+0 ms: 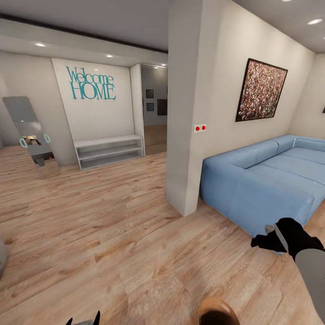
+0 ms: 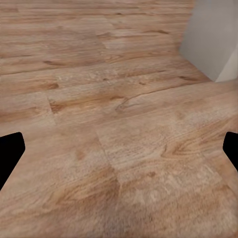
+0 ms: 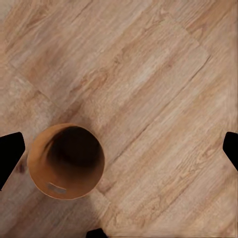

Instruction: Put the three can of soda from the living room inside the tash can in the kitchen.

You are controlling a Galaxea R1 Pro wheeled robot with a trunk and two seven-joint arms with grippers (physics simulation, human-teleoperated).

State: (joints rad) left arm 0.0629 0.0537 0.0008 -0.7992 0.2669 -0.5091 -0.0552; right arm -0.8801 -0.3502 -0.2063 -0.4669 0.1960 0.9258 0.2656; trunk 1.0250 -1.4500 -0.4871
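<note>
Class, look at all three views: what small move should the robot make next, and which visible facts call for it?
Probably turn right toward the blue sofa to look for soda cans. Both grippers' jaws stand open and empty over the wood floor, and the bin, standing by the robot, looks empty inside.

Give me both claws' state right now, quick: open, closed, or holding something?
Left claw: open, nothing between its fingers, only wood floor beyond.
Right claw: open, holding nothing; the trash can stands on the floor beyond it.

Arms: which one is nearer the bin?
The right arm: its wrist camera looks down into the bin; the left arm's camera faces plank floor.
</note>
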